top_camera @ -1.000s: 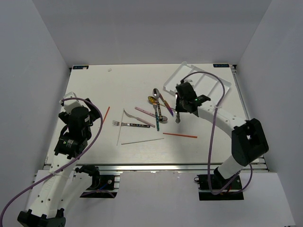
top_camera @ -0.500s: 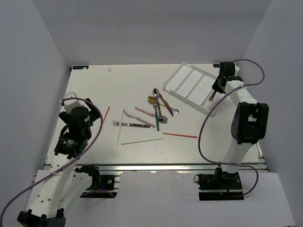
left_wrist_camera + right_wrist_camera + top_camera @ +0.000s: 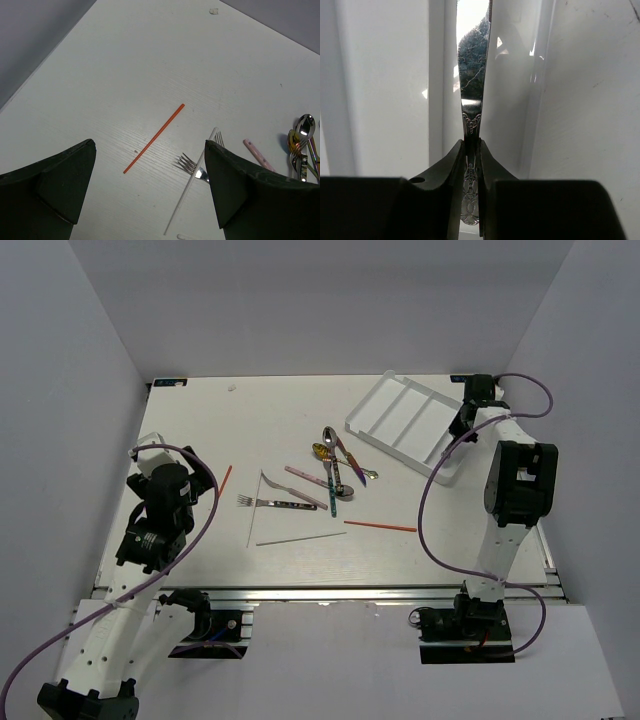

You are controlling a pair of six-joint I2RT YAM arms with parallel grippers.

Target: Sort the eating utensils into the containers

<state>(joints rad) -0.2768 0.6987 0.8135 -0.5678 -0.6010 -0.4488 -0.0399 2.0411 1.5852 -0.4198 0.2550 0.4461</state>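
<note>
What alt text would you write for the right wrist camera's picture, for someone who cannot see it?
The right gripper pinches the embossed handle of a silver knife, its shiny blade pointing away from the camera. Beneath it lie the long compartments of a white plastic tray.

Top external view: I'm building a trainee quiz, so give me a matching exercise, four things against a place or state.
1 left gripper
2 right gripper
3 white tray
4 fork

A far right of the table
B open
C crossing a pale chopstick
D shut on silver utensil

Pairs: 1-B, 2-D, 3-A, 4-C
</note>
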